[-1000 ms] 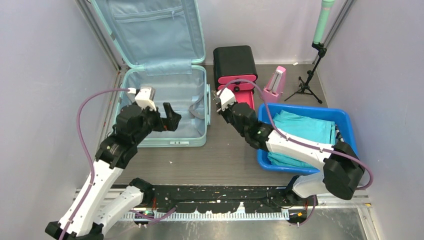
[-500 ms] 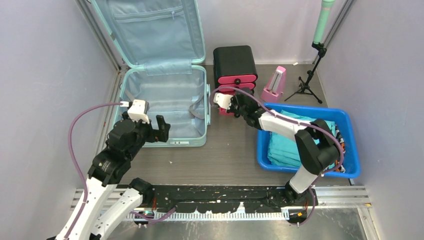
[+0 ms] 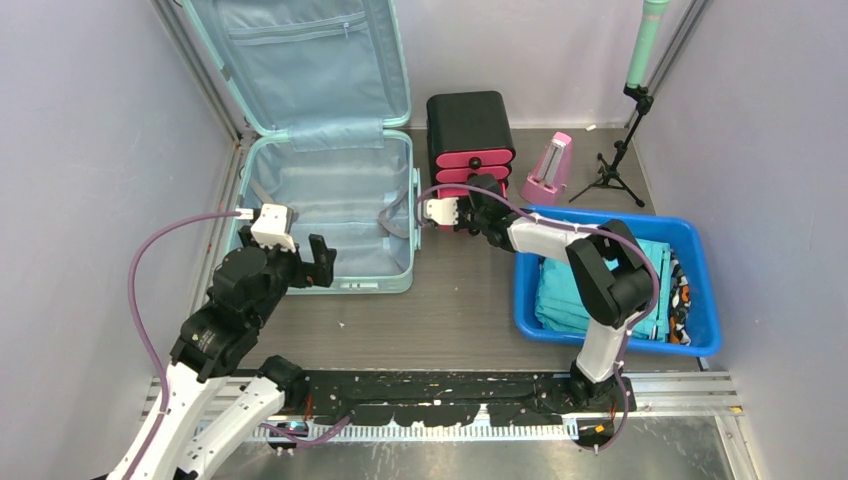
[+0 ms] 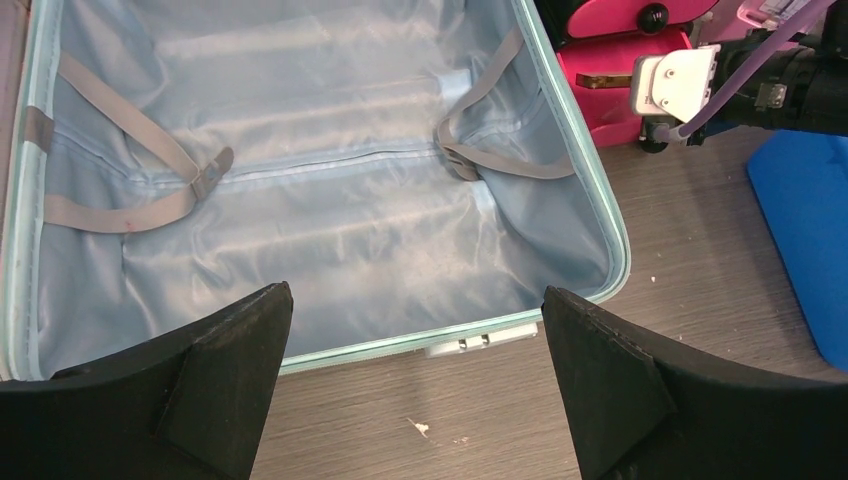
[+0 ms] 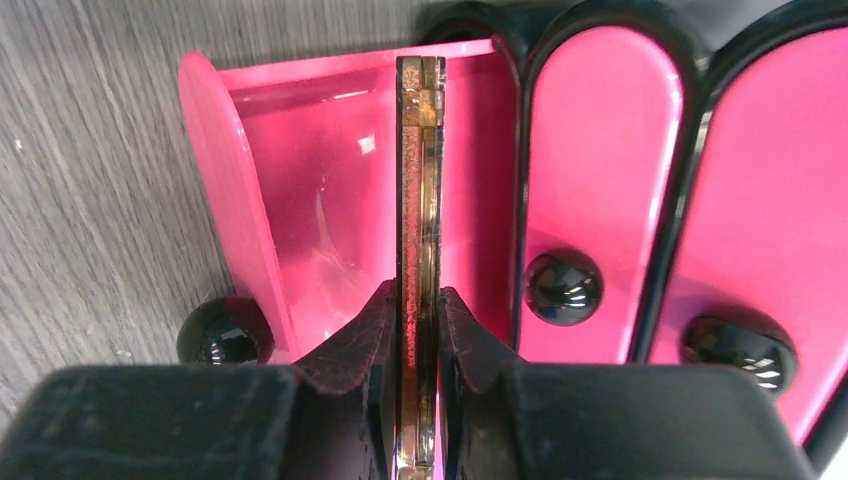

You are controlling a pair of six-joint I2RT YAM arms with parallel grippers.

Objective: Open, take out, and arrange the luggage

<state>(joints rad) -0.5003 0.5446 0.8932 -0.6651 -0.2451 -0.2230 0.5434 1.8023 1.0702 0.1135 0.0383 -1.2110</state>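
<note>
The left jaws stand spread wide over the near rim of the luggage, open in the frame's upper left, lid upright. Farther back at centre, the right jaws pinch a thin brownish slab at the open pink drawer.

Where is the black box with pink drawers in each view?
Top external: drawer box at back centre, right of the luggage.
Left wrist: drawer box in top right corner, past the luggage.
Right wrist: drawer box fills most of the frame.
Shared landmark: its open bottom drawer, in both wrist views.
</note>
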